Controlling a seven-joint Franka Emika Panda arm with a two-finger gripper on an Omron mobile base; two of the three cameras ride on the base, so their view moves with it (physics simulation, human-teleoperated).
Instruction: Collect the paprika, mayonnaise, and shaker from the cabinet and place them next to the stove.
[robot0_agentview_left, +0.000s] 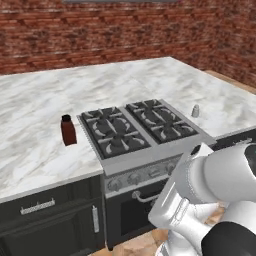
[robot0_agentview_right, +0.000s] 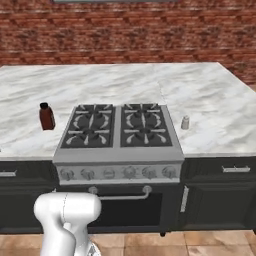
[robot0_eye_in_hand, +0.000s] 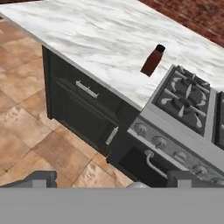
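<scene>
Claw (robot0_eye_in_hand: 109, 177) spread wide and empty, its two dark tips low in the hand view above floor tiles; one paprika (robot0_eye_in_hand: 153, 61) stands on the counter (robot0_eye_in_hand: 87, 35) beside the stove (robot0_eye_in_hand: 183, 100). Left base view: one paprika (robot0_agentview_left: 68, 130) left of the stove (robot0_agentview_left: 135, 127), one shaker (robot0_agentview_left: 195, 111) right of it. Right base view: the same pair. Mayonnaise likely remains to fetch; best place it upright, clear of both

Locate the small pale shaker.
The small pale grey-white shaker stands upright on the marble counter, just right of the stainless steel gas stove.
</scene>
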